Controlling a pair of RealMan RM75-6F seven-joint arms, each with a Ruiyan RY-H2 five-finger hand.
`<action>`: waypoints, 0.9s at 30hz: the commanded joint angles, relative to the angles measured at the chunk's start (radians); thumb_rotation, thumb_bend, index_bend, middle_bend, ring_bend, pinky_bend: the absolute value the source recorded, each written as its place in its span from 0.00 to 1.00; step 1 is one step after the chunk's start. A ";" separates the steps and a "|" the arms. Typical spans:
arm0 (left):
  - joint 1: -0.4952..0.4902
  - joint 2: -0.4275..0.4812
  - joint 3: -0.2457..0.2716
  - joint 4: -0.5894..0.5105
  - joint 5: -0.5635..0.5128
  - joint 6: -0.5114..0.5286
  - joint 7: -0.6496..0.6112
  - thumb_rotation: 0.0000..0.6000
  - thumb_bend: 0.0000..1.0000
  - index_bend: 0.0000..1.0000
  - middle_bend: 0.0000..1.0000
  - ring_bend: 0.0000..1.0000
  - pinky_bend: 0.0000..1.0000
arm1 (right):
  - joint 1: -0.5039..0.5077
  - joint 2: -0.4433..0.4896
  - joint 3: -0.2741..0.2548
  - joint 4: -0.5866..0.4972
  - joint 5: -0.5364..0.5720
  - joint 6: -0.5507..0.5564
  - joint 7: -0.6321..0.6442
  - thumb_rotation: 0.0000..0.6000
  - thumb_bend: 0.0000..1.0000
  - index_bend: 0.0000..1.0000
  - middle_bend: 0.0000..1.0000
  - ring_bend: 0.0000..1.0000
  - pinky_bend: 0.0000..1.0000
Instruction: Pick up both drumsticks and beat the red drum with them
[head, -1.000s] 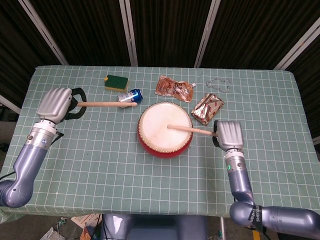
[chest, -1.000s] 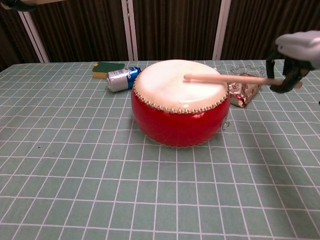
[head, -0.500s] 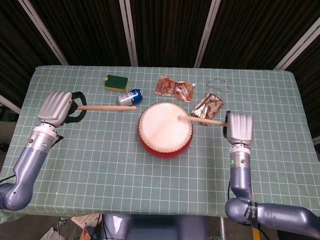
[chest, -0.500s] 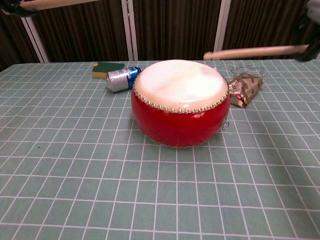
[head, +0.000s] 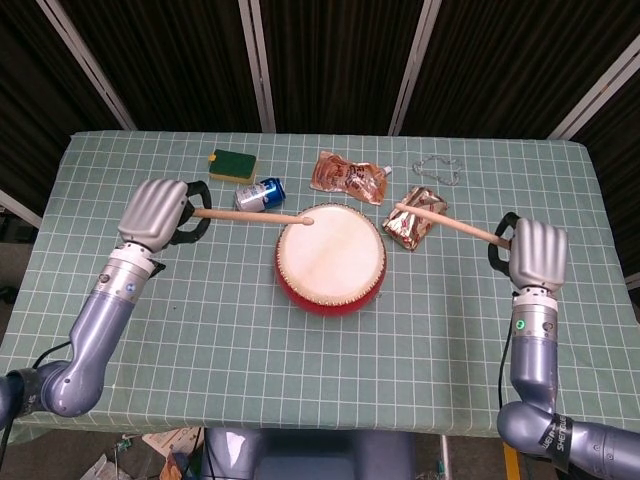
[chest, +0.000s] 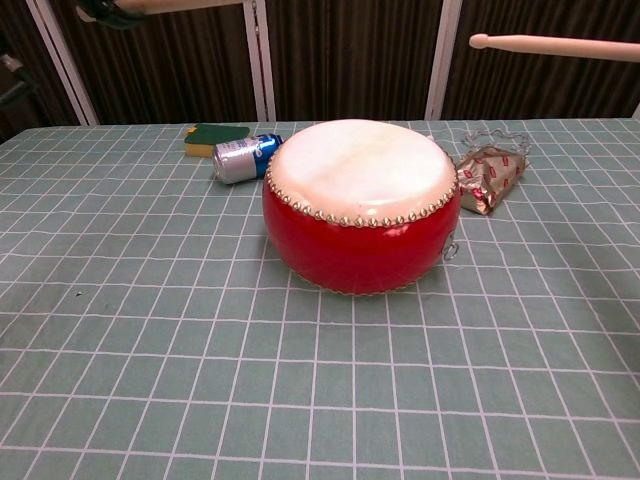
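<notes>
The red drum (head: 330, 259) (chest: 360, 205) with its pale skin stands mid-table. My left hand (head: 157, 212) grips one wooden drumstick (head: 255, 216), whose tip reaches the drum's far-left rim, held above it. In the chest view only a sliver of that hand (chest: 112, 12) and its stick (chest: 190, 5) shows at the top edge. My right hand (head: 534, 253) grips the other drumstick (head: 445, 220) (chest: 555, 45), raised high and drawn off to the right of the drum, its tip over the foil packet.
Behind the drum lie a blue can (head: 259, 193) (chest: 246, 158), a green sponge (head: 233, 164) (chest: 215, 138), an orange pouch (head: 346, 176), a foil snack packet (head: 415, 215) (chest: 490, 177) and a thin chain (head: 436, 166). The table's front half is bare checked cloth (chest: 300, 400).
My right hand lifted its stick off the drumhead and swung it up and to the right. My left hand moved in toward the drum, bringing its stick tip to the drum's rim.
</notes>
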 joint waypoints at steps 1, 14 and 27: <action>-0.056 -0.059 -0.006 0.017 -0.066 0.023 0.064 1.00 0.58 0.79 1.00 1.00 1.00 | -0.023 0.018 -0.003 0.026 -0.010 -0.033 0.045 1.00 0.59 0.97 1.00 1.00 1.00; -0.285 -0.271 0.053 0.195 -0.385 0.019 0.405 1.00 0.59 0.79 1.00 1.00 1.00 | -0.066 0.067 -0.006 0.151 0.000 -0.182 0.179 1.00 0.59 0.97 1.00 1.00 1.00; -0.483 -0.248 -0.019 0.221 -0.871 0.057 0.707 1.00 0.59 0.80 1.00 1.00 1.00 | -0.090 0.072 -0.025 0.194 -0.006 -0.233 0.228 1.00 0.59 0.97 1.00 1.00 1.00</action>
